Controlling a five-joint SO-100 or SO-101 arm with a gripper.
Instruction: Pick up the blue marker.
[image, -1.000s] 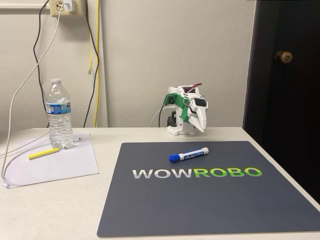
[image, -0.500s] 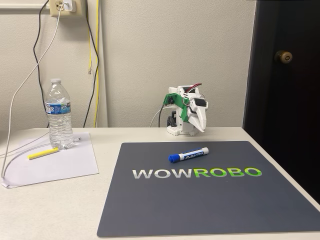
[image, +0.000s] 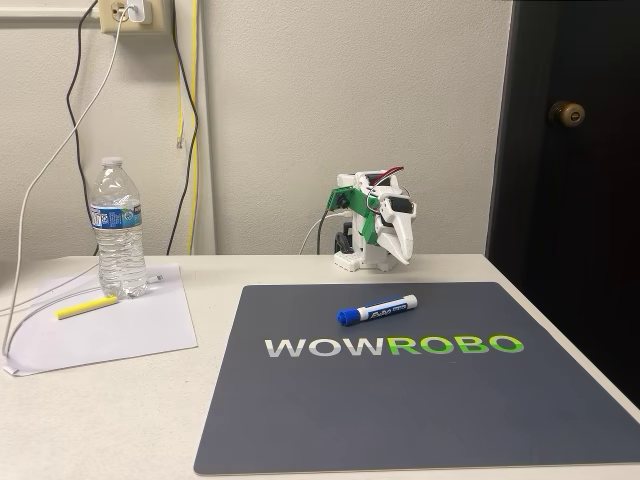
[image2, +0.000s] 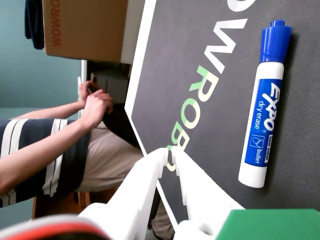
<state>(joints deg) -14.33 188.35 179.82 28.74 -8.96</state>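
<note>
The blue marker (image: 377, 311) lies flat on the dark mat (image: 400, 410), its blue cap pointing left in the fixed view. In the wrist view the blue marker (image2: 263, 105) lies to the right of the fingers, cap toward the top. My arm sits folded at the back of the table, well behind the marker. My gripper (image: 402, 256) points down there. In the wrist view the gripper (image2: 171, 154) shows two white fingers meeting at their tips, shut with nothing held.
A water bottle (image: 118, 230), a yellow stick (image: 86, 307) and a white paper sheet (image: 120, 335) sit at the left, with cables hanging down the wall. A dark door (image: 570, 180) stands right. In the wrist view a person's arms (image2: 55, 145) and a cardboard box (image2: 82, 27) lie beyond the mat.
</note>
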